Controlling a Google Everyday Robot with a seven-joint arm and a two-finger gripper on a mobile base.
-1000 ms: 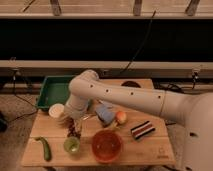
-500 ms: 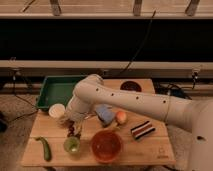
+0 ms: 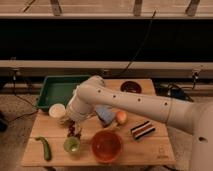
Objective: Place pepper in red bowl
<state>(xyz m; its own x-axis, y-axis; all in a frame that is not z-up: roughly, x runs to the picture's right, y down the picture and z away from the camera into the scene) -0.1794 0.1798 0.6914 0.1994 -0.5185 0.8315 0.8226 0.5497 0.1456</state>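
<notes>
The pepper [image 3: 45, 148], long, slim and dark green, lies near the front left corner of the wooden table [image 3: 150, 152]. The red bowl [image 3: 106, 146], wide and orange-red with a glossy inside, sits at the front middle with nothing in it. My gripper [image 3: 74, 130] hangs from the white arm well above the table. It is up and to the right of the pepper, to the upper left of the red bowl, and right behind a small green cup [image 3: 72, 145]. Its dark fingers stand open with nothing between them.
A green tray [image 3: 57, 90] is at the back left, with a white cup [image 3: 57, 110] in front of it. A blue object [image 3: 106, 116], an orange fruit [image 3: 121, 117] and a striped item [image 3: 142, 129] lie mid-table. A dark maroon bowl [image 3: 131, 87] stands at the back.
The arm has barely moved, keeping the gripper well above the table near the green cup. The objects have not moved.
</notes>
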